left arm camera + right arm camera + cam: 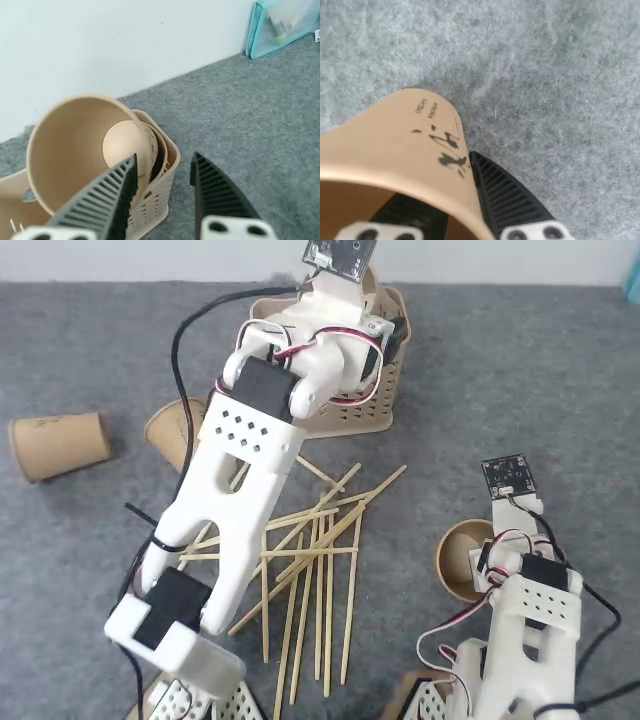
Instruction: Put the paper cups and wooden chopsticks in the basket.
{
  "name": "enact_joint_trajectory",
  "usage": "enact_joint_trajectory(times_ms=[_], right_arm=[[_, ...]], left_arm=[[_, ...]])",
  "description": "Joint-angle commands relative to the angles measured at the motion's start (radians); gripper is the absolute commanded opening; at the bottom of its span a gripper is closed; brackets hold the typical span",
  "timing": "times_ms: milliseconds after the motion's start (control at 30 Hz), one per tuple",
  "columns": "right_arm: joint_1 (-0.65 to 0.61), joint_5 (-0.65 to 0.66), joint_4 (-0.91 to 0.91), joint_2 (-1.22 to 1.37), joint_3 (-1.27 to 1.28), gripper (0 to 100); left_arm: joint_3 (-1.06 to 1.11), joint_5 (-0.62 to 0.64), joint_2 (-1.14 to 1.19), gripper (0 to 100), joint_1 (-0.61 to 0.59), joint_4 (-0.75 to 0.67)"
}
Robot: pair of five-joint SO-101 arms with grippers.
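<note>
High view — a slatted tan plastic basket [352, 416] at upper centre, largely hidden under my left arm [250, 440]. Thin wooden chopsticks [318, 540] lie fanned on grey felt [520, 370] mid-frame, long axes mostly top-to-bottom. At far left a side-lying cup [60, 445] has its axis left-right. My left gripper [162, 185] is released, jaws apart, at a nested cup [75, 145] in the basket, its mouth facing the lens. My right gripper [445, 185] pinches the wall of a paper cup [395, 140] — inner fingertip hidden.

White printed shells form the left arm [235, 500] and right arm [535, 640], with black servo blocks [262, 390], a perforated plate [245, 427], red-white wires [335, 338], black cables [180, 340]. Left hand [164, 170] and right hand [440, 180] have black ribbed fingers [215, 195], white screw-holed bases.
</note>
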Motion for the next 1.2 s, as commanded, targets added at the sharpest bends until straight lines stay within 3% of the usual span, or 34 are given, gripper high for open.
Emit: enact_joint_trajectory(times_ms=[0,200,400,567,767,1167], right_arm=[[-0.018,0.012,-0.016,-0.004,0.023,0.8],[-0.018,0.012,-0.016,-0.004,0.023,0.8],[-0.018,0.012,-0.015,-0.004,0.023,0.8],[-0.018,0.012,-0.012,-0.004,0.023,0.8],[-0.012,0.012,-0.01,-0.004,0.023,0.8],[-0.013,0.012,-0.013,-0.004,0.023,0.8]], left_arm=[[-0.047,-0.002,-0.072,18,-0.002,0.002],[-0.039,0.0,-0.258,18,0.0,0.009],[-0.038,-0.002,-0.448,17,0.0,0.147],[0.094,-0.011,-0.483,1,0.0,0.25],[0.335,-0.003,-0.488,1,-0.087,0.144],[0.757,-0.002,-0.48,1,-0.103,-0.328]])
